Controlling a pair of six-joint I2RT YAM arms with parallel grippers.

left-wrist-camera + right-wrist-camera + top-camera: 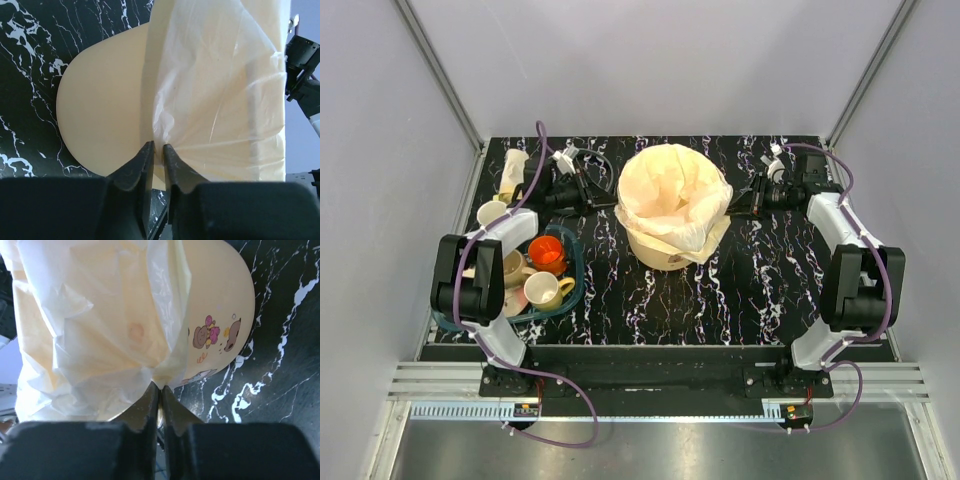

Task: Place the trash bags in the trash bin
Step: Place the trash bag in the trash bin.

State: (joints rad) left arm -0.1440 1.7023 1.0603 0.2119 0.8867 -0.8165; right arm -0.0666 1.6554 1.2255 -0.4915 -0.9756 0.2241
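Observation:
The cream-yellow trash bin [665, 250] stands mid-table. A translucent whitish trash bag [672, 190] is draped over its mouth and hangs down its sides, hiding the rim. My left gripper [616, 205] is at the bin's left side. In the left wrist view it [158, 148] is shut on a gathered pinch of the bag [220, 100] against the bin wall [100, 110]. My right gripper [736, 207] is at the bin's right side. In the right wrist view it [160, 386] is shut on the bag's edge [100, 330] beside the bin's cartoon print [215, 332].
A teal dish tray [574, 287] at the left holds an orange cup [547, 252] and cream cups [542, 291]. A white cup [492, 212] and a pale roll [512, 170] lie at the back left. Grey walls close in on both sides.

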